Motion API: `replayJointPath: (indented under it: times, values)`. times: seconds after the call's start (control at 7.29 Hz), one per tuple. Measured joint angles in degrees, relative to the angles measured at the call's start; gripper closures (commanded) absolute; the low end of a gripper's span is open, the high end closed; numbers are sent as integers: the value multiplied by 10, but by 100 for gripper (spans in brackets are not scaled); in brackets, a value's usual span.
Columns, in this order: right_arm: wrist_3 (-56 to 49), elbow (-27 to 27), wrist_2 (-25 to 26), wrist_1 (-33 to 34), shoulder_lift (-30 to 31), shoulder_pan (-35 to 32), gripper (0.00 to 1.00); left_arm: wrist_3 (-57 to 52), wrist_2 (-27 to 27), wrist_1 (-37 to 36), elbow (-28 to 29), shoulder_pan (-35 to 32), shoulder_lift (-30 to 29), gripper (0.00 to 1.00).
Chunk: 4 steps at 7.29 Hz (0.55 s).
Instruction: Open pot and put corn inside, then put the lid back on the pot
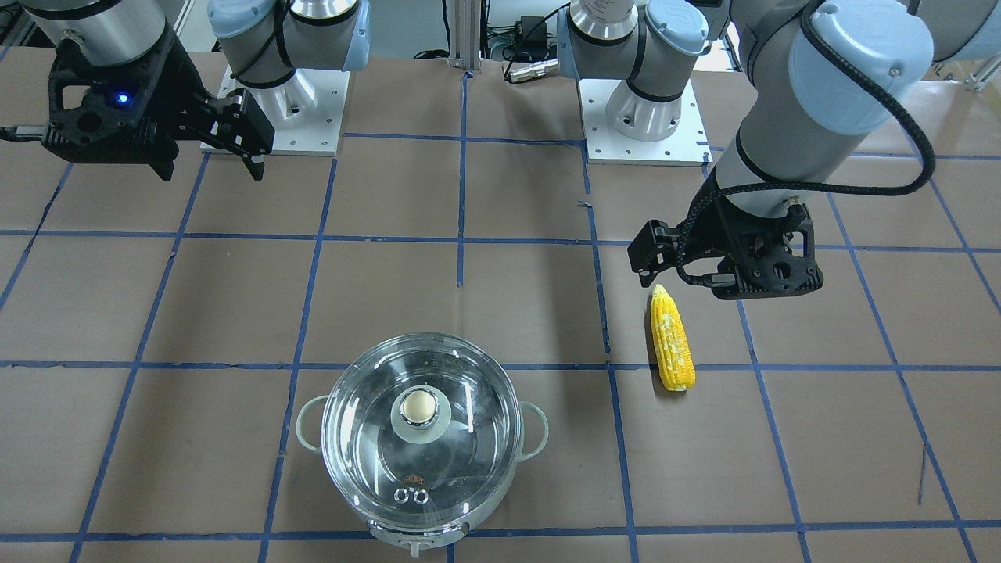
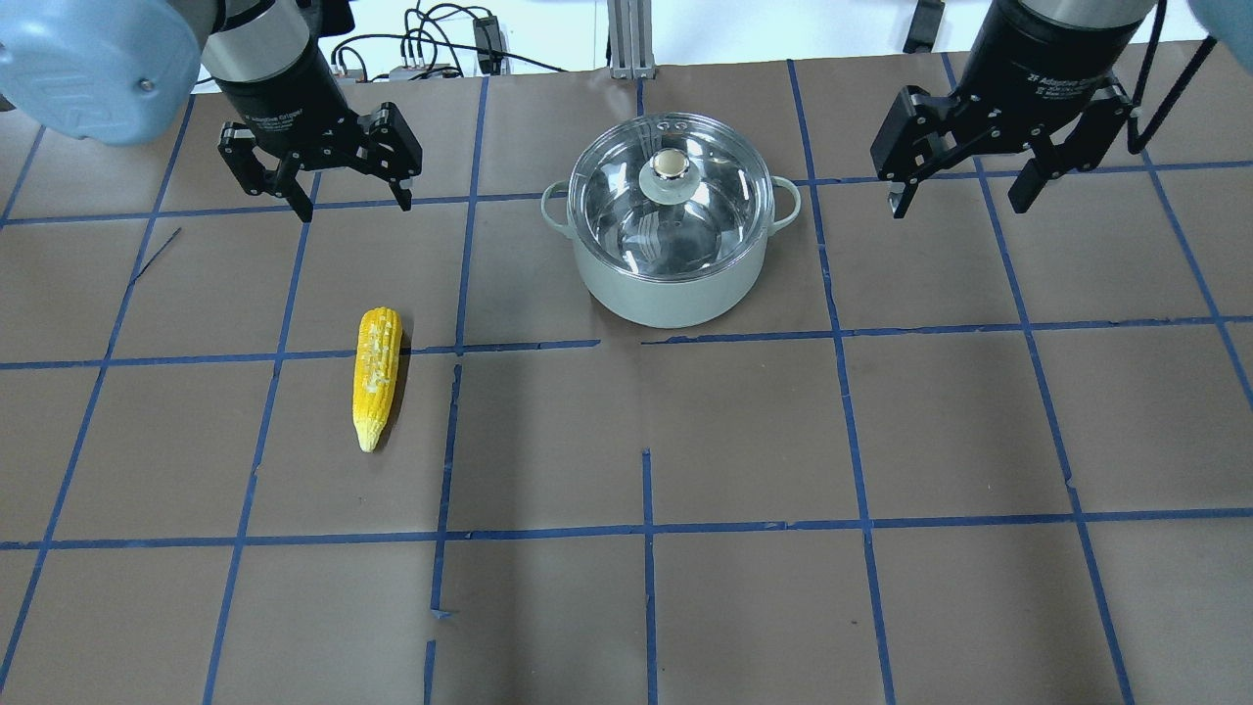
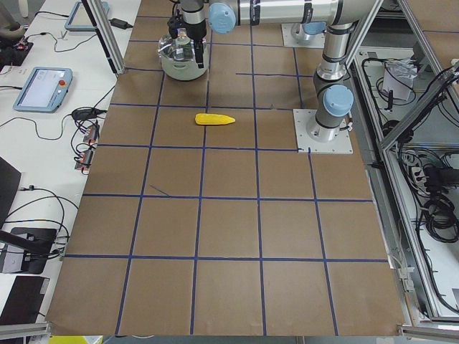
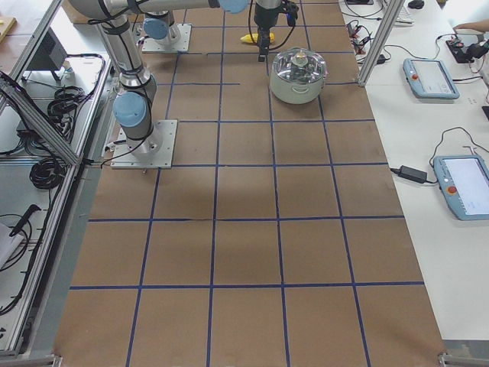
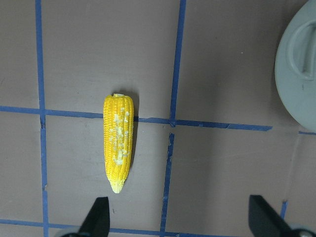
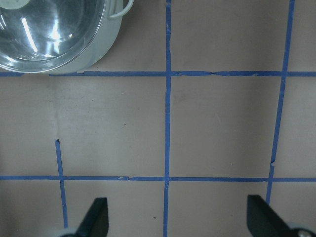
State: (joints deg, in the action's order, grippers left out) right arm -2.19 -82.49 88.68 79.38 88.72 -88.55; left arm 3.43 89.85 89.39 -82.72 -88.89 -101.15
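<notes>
Both wide open, empty: L gripper (image 2: 354,201), R gripper (image 2: 957,201). Step 1 pending: lid (image 2: 626,201) on pot (image 2: 671,289), far edge; next prob. needs knob (image 2: 671,164) grip.

A clear, glossy glass lid (image 2: 607,201) with a brass-coloured knob cap (image 2: 671,162) tops the pot (image 2: 675,294), mirror-bright metal inside and matt pale grey-green outside. To the left, the corn (image 2: 378,372) looks like smooth yellow plastic, ridged with kernels. The table (image 2: 940,431) is a matt brown, paper-like sheet lined with blue tape (image 2: 754,527).
</notes>
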Motion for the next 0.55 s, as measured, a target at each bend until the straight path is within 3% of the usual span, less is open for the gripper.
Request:
replayJointPath:
  times: [0.55]
  values:
    - [5,6,-5,-1,-15,0,0,-14,6,0,8,2,-3,0]
